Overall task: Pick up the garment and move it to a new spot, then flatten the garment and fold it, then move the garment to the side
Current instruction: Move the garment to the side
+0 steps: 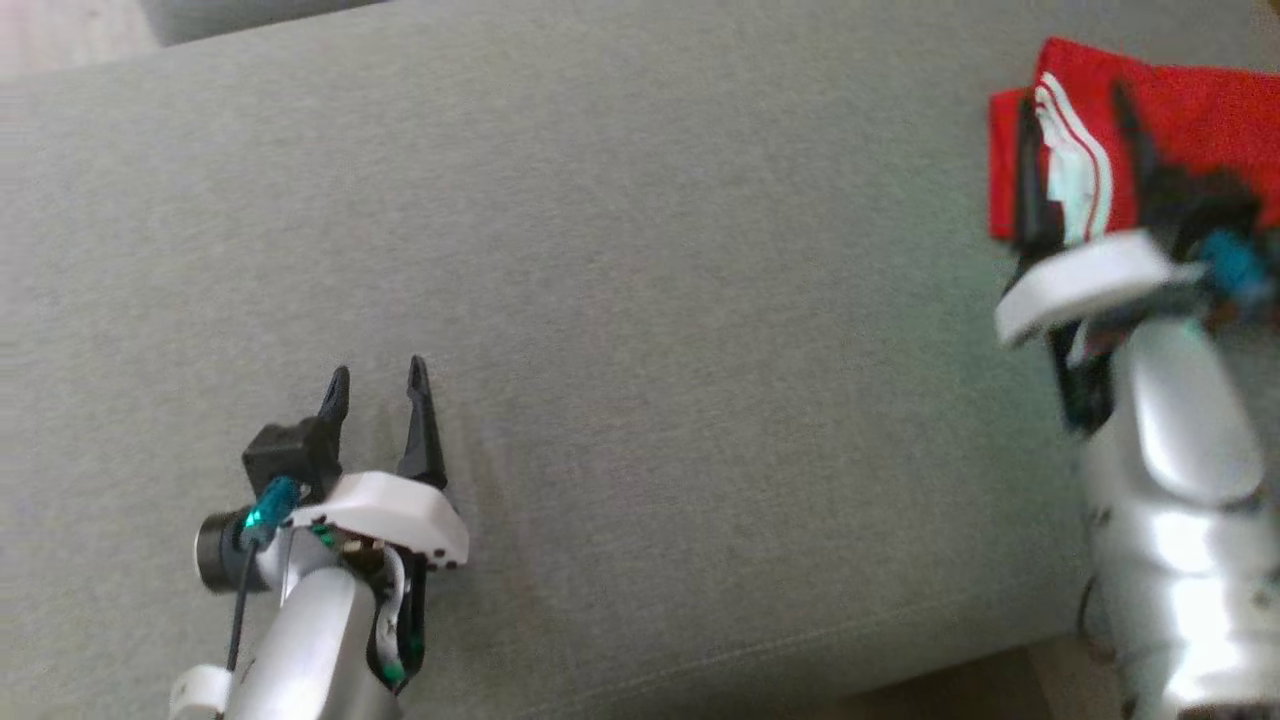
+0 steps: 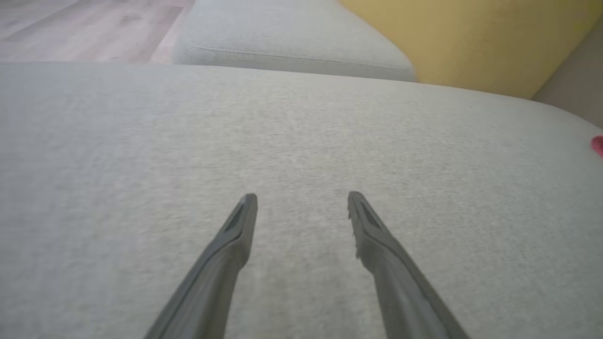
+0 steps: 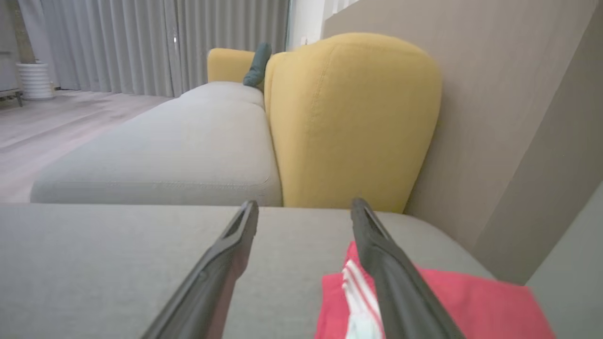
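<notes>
Grey seat cushion point(image 1: 640, 300) spreads under both arms, and on it the left gripper point(image 1: 378, 385) hangs at the near left with its two dark fingers parted and nothing between them. The right gripper point(image 1: 1077, 110), blurred in the head view, stands at the far right with its fingers just as wide apart, clasping nothing. One finger crosses in front of the garment point(image 1: 1200, 110) and the other stands over bare cushion just beside it, as the right wrist view shows. Whether a fingertip touches the cloth cannot be told. The garment lies on the cushion's far right corner, near the yellow backrest point(image 3: 353, 117) and the beige wall point(image 3: 518, 94). It is a flat folded packet of red cloth with white stripes and a pale panel along its left part. The picture's right edge and the white wrist cut it off, so its long axis stays uncertain; the stripes run roughly along the fingers, away from the robot. From the left wrist only a red sliver shows at the right border. Beyond stand a second grey seat point(image 3: 165, 150), grey curtains point(image 3: 141, 42) and pale wood floor point(image 3: 56, 127).
</notes>
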Robot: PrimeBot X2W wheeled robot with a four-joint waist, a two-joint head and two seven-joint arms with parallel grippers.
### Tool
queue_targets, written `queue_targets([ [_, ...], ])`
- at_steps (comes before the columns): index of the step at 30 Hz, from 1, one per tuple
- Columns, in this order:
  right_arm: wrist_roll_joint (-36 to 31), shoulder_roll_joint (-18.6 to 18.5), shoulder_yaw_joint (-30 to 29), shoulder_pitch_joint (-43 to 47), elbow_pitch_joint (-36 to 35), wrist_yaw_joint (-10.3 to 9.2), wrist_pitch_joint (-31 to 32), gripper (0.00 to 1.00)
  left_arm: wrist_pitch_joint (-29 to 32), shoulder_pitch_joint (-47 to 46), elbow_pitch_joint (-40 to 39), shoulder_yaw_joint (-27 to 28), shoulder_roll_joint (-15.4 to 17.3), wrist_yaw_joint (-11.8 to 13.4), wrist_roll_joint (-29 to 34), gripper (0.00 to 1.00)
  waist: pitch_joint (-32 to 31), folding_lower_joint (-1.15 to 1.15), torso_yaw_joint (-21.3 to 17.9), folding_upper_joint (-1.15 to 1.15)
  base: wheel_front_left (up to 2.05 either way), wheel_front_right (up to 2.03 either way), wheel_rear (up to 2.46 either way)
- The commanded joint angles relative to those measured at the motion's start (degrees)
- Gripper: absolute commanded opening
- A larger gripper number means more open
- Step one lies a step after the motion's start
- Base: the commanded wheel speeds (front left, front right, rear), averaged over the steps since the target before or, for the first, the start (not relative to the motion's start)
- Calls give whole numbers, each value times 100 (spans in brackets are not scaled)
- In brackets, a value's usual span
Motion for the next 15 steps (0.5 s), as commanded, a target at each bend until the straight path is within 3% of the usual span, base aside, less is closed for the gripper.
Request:
queue_targets([
  [1, 103, 71, 194, 134, -266, 20, -36, 100, -30, -20, -179, 221, 43, 31, 12, 100, -163, 0, 252, 0, 0, 0, 0],
  [15, 851, 187, 588, 1601, -452, 20, -37, 100, -30, 457, -195, 244, 43, 66, -67, 100, -701, 0, 1263, 0, 0, 0, 0],
])
